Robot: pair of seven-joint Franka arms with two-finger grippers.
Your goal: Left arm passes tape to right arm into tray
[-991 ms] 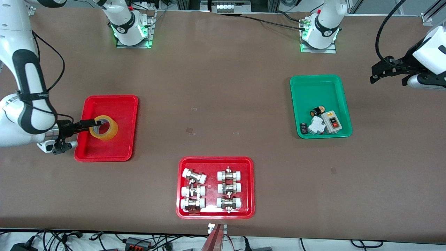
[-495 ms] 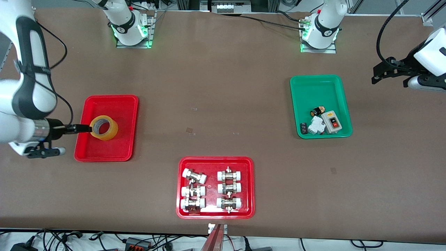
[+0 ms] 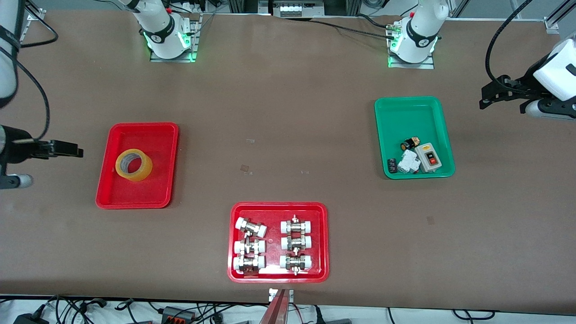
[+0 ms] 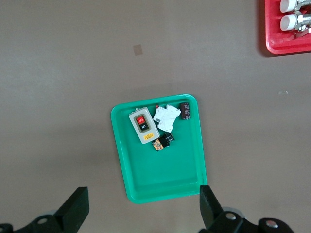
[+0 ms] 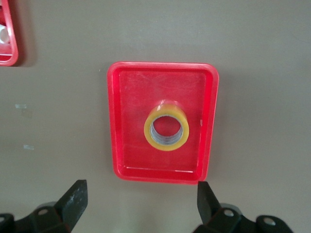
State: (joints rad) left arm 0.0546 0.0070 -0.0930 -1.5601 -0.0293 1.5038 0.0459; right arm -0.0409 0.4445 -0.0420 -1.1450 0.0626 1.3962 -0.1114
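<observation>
On the bench (image 3: 288,135), toward the right arm's end, the tape (image 3: 133,164) lies flat inside the tray (image 3: 157,135), hole upward, touched by nothing. Right gripper (image 3: 67,149) hangs over bare bench just beside the tray, its fingers (image 5: 73,201) spread wide and empty. Left gripper (image 3: 490,93) hovers over the bench at the left arm's end, near the green tray (image 3: 407,108), its fingers (image 4: 75,209) likewise wide apart with nothing between them. Small electrical parts (image 3: 416,157) sit in the green tray's nearer end. Nearer the front camera, a second red tray (image 3: 279,209) holds white-capped metal fittings (image 3: 272,245) in two rows.
</observation>
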